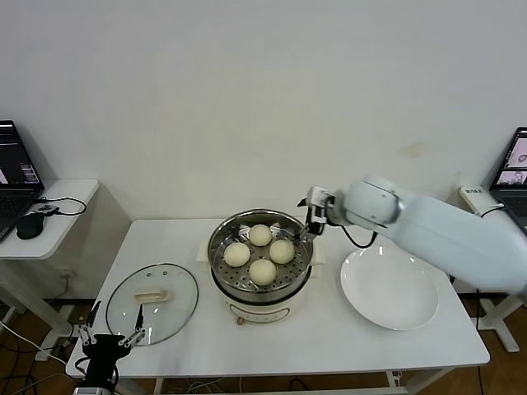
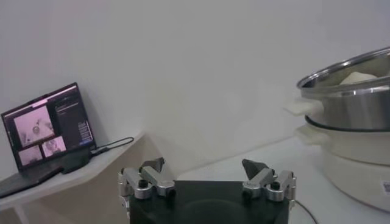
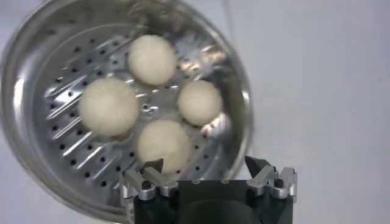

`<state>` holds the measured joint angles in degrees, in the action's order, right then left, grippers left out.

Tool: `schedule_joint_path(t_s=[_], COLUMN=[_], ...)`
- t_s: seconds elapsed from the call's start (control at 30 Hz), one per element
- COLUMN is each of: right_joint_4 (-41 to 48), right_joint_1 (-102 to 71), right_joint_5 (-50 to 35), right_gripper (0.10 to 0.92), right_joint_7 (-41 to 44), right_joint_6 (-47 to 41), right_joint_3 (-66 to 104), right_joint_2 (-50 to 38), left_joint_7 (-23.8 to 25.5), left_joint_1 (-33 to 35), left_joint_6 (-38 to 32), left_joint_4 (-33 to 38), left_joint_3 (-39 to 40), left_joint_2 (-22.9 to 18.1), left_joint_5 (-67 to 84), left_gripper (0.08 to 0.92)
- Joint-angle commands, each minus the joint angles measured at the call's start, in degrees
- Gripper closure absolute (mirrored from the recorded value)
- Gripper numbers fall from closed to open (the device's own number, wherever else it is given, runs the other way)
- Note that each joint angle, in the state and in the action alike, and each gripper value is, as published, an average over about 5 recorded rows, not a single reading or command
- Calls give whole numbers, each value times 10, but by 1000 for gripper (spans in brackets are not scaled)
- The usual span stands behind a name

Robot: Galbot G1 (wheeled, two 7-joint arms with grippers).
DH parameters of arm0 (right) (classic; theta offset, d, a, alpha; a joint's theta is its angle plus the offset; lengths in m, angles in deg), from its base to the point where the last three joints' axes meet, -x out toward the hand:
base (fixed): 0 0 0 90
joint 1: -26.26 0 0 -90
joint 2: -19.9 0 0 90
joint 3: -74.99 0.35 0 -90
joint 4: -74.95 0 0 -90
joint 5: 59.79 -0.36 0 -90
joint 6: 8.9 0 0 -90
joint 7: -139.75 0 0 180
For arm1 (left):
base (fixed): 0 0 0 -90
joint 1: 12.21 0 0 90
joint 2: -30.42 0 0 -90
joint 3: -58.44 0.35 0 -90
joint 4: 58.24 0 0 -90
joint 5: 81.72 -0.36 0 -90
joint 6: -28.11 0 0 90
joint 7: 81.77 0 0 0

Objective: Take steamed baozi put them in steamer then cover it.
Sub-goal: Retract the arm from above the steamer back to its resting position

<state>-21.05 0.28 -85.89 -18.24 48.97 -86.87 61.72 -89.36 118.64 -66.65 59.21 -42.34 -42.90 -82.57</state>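
Observation:
Several cream-white baozi [image 1: 263, 271] lie on the perforated tray inside the shiny steamer [image 1: 221, 234], which stands on its white base mid-table. The right wrist view shows them from above [image 3: 110, 106] inside the steamer's rim [image 3: 241, 91]. My right gripper [image 1: 314, 216] is open and empty, hovering at the steamer's right rim; it shows in its own view [image 3: 206, 167]. My left gripper [image 1: 111, 337] is open and empty, raised at the table's front left corner, beside the glass lid [image 1: 152, 303]; it shows in its own view [image 2: 205, 167] with the steamer [image 2: 353, 103] off to one side.
A flat white plate [image 1: 389, 289] lies empty to the right of the steamer. A side table with a laptop [image 1: 16, 177] and mouse stands at the far left. Another laptop [image 1: 515, 169] stands at the far right. The wall is close behind the table.

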Motion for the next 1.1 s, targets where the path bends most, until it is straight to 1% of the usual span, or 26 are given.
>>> schedule_joint_path(t_s=[0.03,0.1,0.2,0.3,0.4,0.5,0.6,0.73,0.83,0.97,1.1], right_joint_4=[-125,-135,-128,-112,-96,-87,-83,-76,-69,-57,-38], right_joint_1=[-540,-653,-767,-833,-865,-886,-904,-925,-936,-941,-936], right_joint_5=[43,70,112,141,151,163,168,173,181,176,159], right_gripper=[203,203,203,203,203,203,203,203,203,203,203], right_joint_7=[-187,-181,-162,-138,-112,-95,-87,-85,-89,-96,-99], right_joint_6=[185,229,301,362,403,428,435,437,443,441,428], right_joint_3=[511,618,731,820,869,897,911,924,930,941,944], right_joint_2=[-80,-47,20,105,204,291,346,389,400,402,399], left_joint_7=[0,0,-1,-3,-9,-21,-37,-56,-62,-63,-56], left_joint_1=[-1,-5,-13,-22,-29,-36,-44,-57,-51,-48,-91], left_joint_6=[1,2,6,10,11,0,-39,-89,-94,-75,-50], left_joint_4=[-1,-2,-7,-15,-24,-35,-55,-95,-113,-130,-165], left_joint_3=[7,13,24,37,51,62,57,21,9,15,26], left_joint_2=[-1,-1,0,1,1,4,11,19,35,55,66], left_joint_5=[-3,-4,-7,-12,-30,-86,-216,-464,-597,-708,-747], left_gripper=[177,177,177,177,177,177,177,177,177,177,177])
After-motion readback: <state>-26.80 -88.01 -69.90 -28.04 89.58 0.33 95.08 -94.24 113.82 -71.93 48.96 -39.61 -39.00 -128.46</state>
